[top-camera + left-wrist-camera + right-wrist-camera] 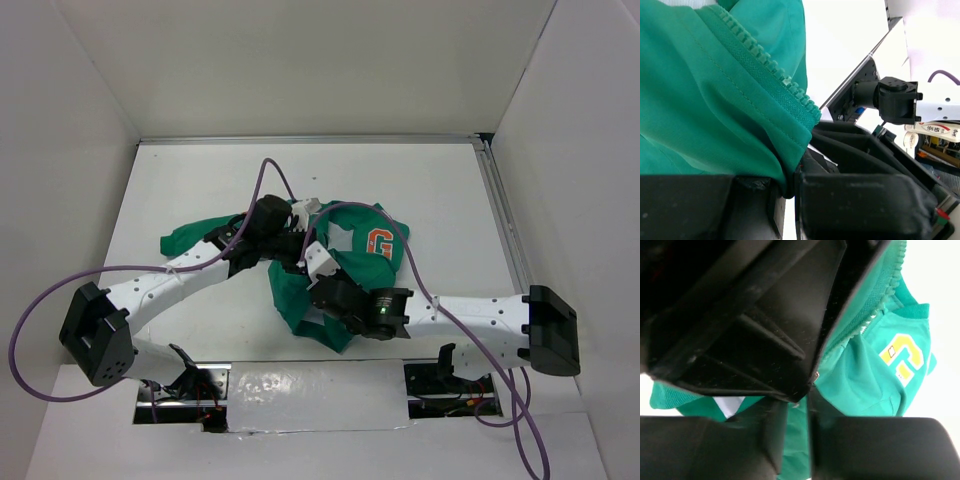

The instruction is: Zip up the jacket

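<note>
Jacket (360, 262), soft and limp, crumples easily; left pincer (785, 200) pinches its zipper edge (765, 57), right pincer (799, 437) seemingly pinches fabric too.

I see bare table (200, 180) beyond and beside the jacket (295, 298). Over it my left arm (165, 285) and right arm (480, 318) meet, in each other's way. White walls (70, 150) shut in three sides.

White table (200, 190), white walls (80, 100) around it, metal rail (503, 215) at right, perhaps glossy tape (315, 398) nearest
</note>
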Robot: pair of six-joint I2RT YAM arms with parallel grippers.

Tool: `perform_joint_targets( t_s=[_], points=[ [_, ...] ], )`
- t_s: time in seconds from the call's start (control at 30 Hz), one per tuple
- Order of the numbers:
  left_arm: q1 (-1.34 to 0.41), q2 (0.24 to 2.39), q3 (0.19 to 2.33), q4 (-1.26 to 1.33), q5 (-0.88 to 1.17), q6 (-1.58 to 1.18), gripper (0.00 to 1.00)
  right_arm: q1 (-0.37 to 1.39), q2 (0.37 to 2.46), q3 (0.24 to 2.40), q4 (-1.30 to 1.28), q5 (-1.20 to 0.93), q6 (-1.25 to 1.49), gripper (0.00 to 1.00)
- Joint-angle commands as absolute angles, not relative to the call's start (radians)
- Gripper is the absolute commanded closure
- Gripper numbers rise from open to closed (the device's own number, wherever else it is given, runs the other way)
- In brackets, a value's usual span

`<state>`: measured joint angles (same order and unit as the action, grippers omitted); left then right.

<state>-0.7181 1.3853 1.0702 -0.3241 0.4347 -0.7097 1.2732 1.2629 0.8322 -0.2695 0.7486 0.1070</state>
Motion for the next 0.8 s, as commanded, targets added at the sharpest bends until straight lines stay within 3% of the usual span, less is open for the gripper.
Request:
perform_joint_targets(
  t_s=[0.0, 0.03, 0.27, 0.3, 0.47, 0.6, 0.77],
  points=[
    [-0.727, 1.359, 1.097, -0.310, 0.465, -0.689, 1.00, 1.262, 1.223, 0.851, -0.207, 0.743, 0.106, 0.77],
    [-0.727, 1.364, 1.098, -0.311, 0.459, -0.686, 1.00, 1.262, 1.218, 0.854, -0.225, 0.733, 0.110, 0.85],
    [-0.727, 1.381, 1.112, -0.318, 0.431, -0.638, 1.00, 1.262, 1.210, 0.877, -0.337, 0.695, 0.169, 0.93],
    [-0.727, 1.384, 1.112, -0.314, 0.433, -0.629, 1.00, 1.261, 1.210, 0.879, -0.342, 0.695, 0.170, 1.00],
    [-0.727, 1.399, 1.111, -0.325, 0.400, -0.554, 1.00, 1.261, 1.181, 0.884, -0.354, 0.667, 0.149, 1.00],
    [-0.727, 1.407, 1.098, -0.327, 0.367, -0.506, 1.00, 1.241, 1.149, 0.897, -0.374, 0.527, 0.106, 1.00],
    [-0.727, 1.379, 1.046, -0.282, 0.428, -0.411, 1.00, 1.215, 1.114, 0.913, -0.416, 0.479, 0.066, 1.00]
  ],
)
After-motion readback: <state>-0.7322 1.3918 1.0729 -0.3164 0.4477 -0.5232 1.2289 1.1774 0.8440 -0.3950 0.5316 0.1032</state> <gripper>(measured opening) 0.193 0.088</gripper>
